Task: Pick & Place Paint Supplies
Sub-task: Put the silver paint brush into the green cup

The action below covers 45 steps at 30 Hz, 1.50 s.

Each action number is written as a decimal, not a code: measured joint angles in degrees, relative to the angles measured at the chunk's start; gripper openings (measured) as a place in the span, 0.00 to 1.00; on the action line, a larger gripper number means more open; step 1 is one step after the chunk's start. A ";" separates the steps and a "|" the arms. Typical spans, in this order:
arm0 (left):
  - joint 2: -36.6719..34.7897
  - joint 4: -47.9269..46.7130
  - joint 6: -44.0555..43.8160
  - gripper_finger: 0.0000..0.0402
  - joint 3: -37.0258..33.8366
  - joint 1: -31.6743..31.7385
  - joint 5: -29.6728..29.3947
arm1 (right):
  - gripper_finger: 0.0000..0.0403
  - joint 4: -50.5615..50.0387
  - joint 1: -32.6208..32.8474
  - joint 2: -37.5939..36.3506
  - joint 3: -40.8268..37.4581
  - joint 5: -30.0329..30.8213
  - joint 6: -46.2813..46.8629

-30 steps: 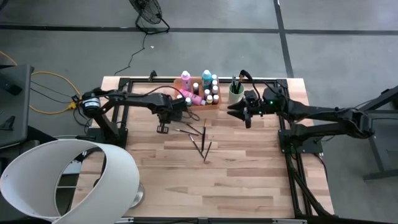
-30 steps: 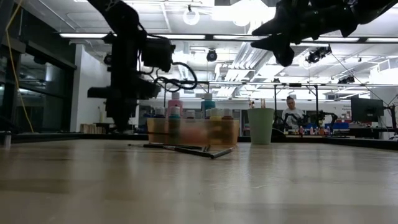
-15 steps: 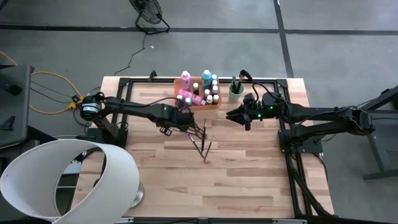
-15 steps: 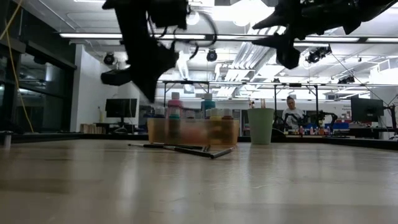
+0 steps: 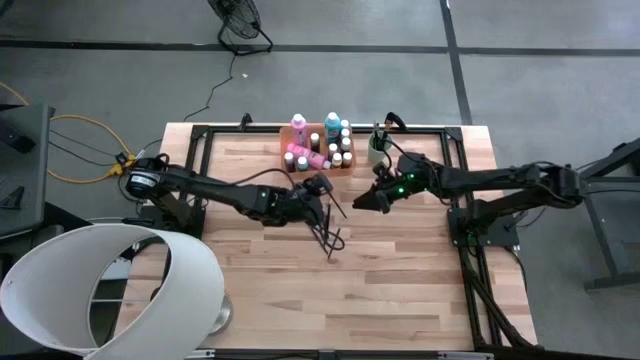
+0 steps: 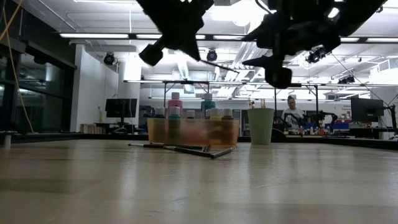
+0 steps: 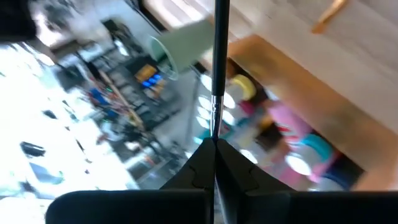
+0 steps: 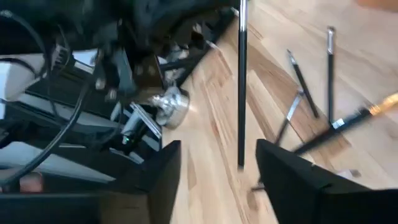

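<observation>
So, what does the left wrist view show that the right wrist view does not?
Only the left wrist view shows the orange tray with paint bottles and the light green cup. Only the right wrist view shows loose paintbrushes lying on the table, seen beyond the open right end effector fingers. Both show the paintbrush held up by the shut left end effector.

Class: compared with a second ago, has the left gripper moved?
Yes. The left gripper has swung rightward along the orange tray, carrying a paintbrush.
</observation>
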 joint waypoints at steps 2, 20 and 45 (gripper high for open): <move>0.00 2.87 4.09 0.00 0.00 -0.61 -0.04 | 0.55 2.81 -0.07 1.57 0.00 -0.13 -0.38; -0.04 16.10 18.25 0.00 0.00 -0.83 1.99 | 0.63 14.92 -0.54 6.38 0.04 3.88 0.02; -0.04 15.75 16.59 0.00 -0.01 -0.83 2.92 | 0.18 18.87 -2.44 12.96 4.98 -2.65 -2.66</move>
